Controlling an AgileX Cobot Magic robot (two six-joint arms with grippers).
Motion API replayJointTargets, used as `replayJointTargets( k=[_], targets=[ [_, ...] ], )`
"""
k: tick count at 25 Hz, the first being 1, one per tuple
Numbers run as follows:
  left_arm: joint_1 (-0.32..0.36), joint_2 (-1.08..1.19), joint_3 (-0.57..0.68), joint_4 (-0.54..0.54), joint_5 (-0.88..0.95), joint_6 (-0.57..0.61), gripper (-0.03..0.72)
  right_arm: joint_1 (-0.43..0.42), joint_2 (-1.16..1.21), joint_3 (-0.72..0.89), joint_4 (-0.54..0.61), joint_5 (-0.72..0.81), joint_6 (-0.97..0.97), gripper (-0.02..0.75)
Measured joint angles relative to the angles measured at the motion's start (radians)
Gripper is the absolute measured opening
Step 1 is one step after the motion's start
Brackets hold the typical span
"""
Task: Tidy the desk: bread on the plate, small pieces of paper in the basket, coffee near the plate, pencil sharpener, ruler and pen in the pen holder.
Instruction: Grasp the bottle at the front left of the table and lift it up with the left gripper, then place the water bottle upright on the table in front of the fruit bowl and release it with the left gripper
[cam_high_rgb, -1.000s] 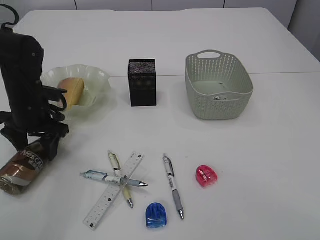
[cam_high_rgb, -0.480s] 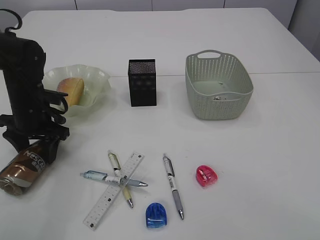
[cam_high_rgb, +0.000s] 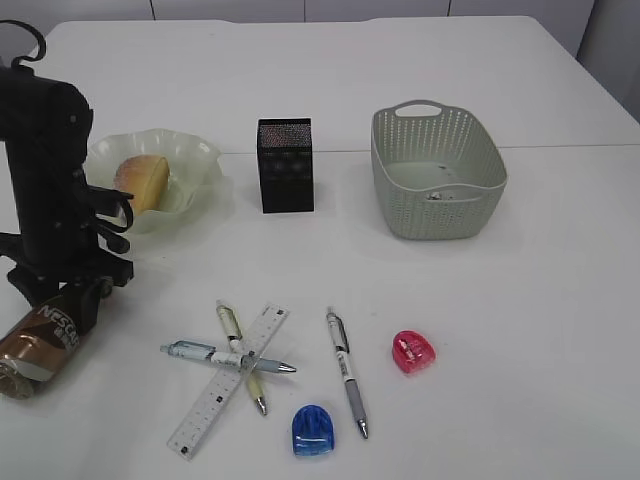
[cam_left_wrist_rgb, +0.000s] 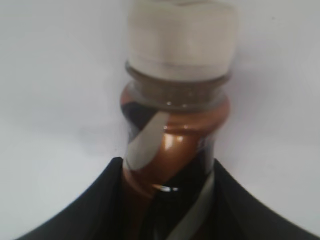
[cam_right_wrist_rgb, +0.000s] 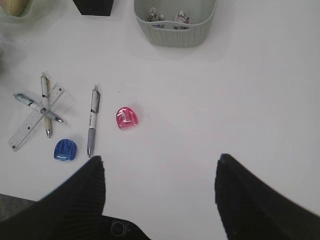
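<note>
The coffee (cam_high_rgb: 42, 335) lies on its side near the desk's (cam_high_rgb: 520, 300) front-left corner, cap away from the front edge. My left gripper (cam_left_wrist_rgb: 165, 200) straddles its body just below the neck, fingers (cam_left_wrist_rgb: 80, 215) against both flanks; a firm clamp cannot be confirmed. My right gripper (cam_right_wrist_rgb: 160, 195) stands apart, empty. Judgement: rigid, smooth, likely heavy and prone to roll; grip the labelled body, not the cap.

You see the right gripper (cam_right_wrist_rgb: 159, 192) hanging wide open over bare desk (cam_right_wrist_rgb: 240, 100). Ahead lie 3 pens (cam_right_wrist_rgb: 92, 121), a ruler (cam_right_wrist_rgb: 35, 117), a pink sharpener (cam_right_wrist_rgb: 126, 118), a blue one (cam_right_wrist_rgb: 65, 150), and the basket (cam_right_wrist_rgb: 175, 31) holding paper scraps (cam_right_wrist_rgb: 169, 17).
</note>
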Motion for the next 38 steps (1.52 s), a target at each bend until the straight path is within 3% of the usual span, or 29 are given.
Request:
replayJointTargets(
  k=[6,14,22,27,30,38],
  targets=[
    [0.0,-0.018,0.037,-0.014,0.002,0.0,0.319,0.0,0.0,0.0,0.012,0.0,0.002,0.504],
    [0.002,-0.35,0.466,-0.047,-0.262,0.0,0.317,0.0,0.0,0.0,0.014,0.0,0.002,0.504],
    [0.008,-0.896,0.776,-0.092,-0.727,0.0,0.317,0.0,-0.001,0.0,0.014,0.0,0.002,0.505],
    [0.01,-1.123,1.017,0.004,-1.227,0.011,0.316,0.0,-0.008,0.0,0.017,0.0,0.004,0.504],
    [0.018,-1.128,1.103,0.015,-1.448,0.029,0.317,0.0,-0.008,0.0,0.041,0.0,0.004,0.504],
    [0.019,-0.904,1.114,-0.174,-1.768,0.034,0.317,0.0,-0.008,0.0,0.068,0.0,0.004,0.505]
  ],
)
